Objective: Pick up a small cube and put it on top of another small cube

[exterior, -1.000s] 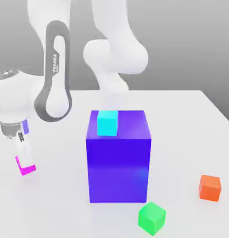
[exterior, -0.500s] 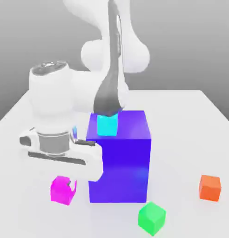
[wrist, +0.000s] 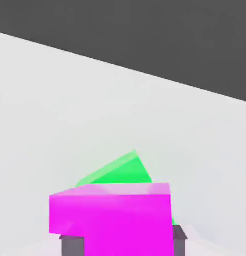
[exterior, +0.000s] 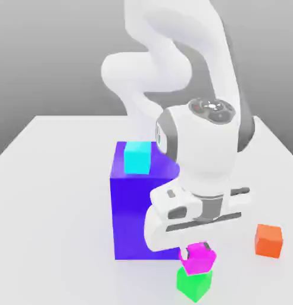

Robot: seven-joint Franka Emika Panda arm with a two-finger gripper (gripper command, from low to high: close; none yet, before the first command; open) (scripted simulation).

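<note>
As I see it in the exterior view, the magenta cube [exterior: 198,258] is at the top of the green cube [exterior: 194,285], well away from the bench's [exterior: 65,179] far edge, with the pincer [exterior: 196,251] right at it. Placing looks to be the step in hand. In the hand view, magenta overlaps green, and I can't tell whether the pincer grips or has let go. Next calls for checking the seating, a clean release, then a straight lift
</note>
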